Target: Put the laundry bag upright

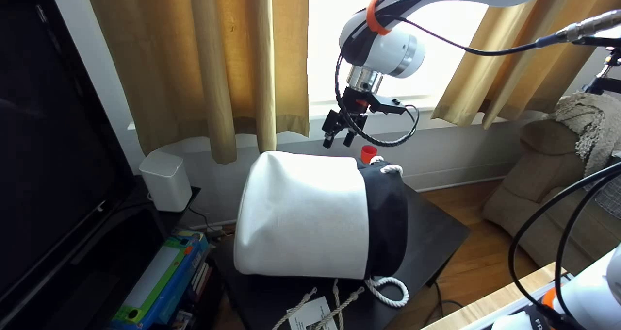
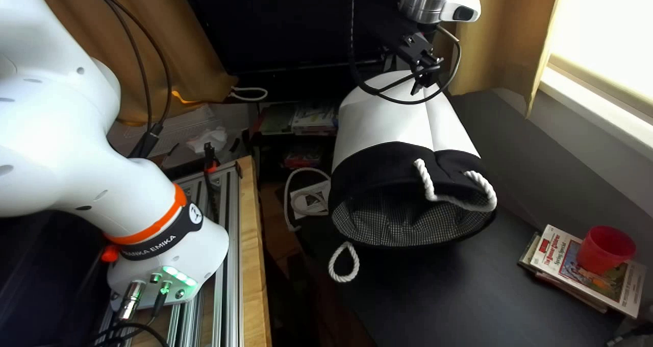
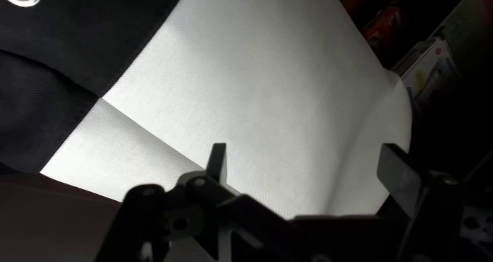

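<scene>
- The jaws stand wide apart, one side at lower centre and one at lower right of the wrist view, the white laundry bag [image 3: 262, 92] showing beyond the gap.
- In an exterior view they sit above mid-frame, background showing between their tips and the bag; the arm [image 1: 383, 48] spans the upper right.
- The bag lies on its side on the desk [image 1: 434, 225], mid-frame, its black rim band [image 1: 388, 223] to the right and a white rope loop [image 1: 404, 292] below the band.
- In an exterior view its mouth faces the bottom of the frame, baring a checked lining [image 2: 393, 227].
- At the right of that frame a red cup [image 2: 601, 255] stands on books [image 2: 620, 288].
- At left in an exterior view stands a white box-shaped device [image 1: 166, 180], near a black screen [image 1: 53, 126].
</scene>
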`<state>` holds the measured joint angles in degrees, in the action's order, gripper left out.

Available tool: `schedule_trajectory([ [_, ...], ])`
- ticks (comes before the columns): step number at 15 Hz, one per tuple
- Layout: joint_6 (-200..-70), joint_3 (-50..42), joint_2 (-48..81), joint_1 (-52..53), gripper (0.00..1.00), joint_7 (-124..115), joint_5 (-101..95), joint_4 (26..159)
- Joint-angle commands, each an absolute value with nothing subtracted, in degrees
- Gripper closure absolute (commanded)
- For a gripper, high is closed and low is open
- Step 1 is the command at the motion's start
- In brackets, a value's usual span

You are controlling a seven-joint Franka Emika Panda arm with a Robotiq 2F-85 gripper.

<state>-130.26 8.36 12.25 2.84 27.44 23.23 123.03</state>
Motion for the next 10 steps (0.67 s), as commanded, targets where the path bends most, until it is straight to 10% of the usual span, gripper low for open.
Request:
schedule_trajectory([
  [1, -128.3, 7.9, 13.4, 2.0, 0.00, 25.9, 21.4, 122.2],
  [10, -128.5, -1.3, 10.3, -1.9, 0.00, 6.2, 9.9, 124.1],
])
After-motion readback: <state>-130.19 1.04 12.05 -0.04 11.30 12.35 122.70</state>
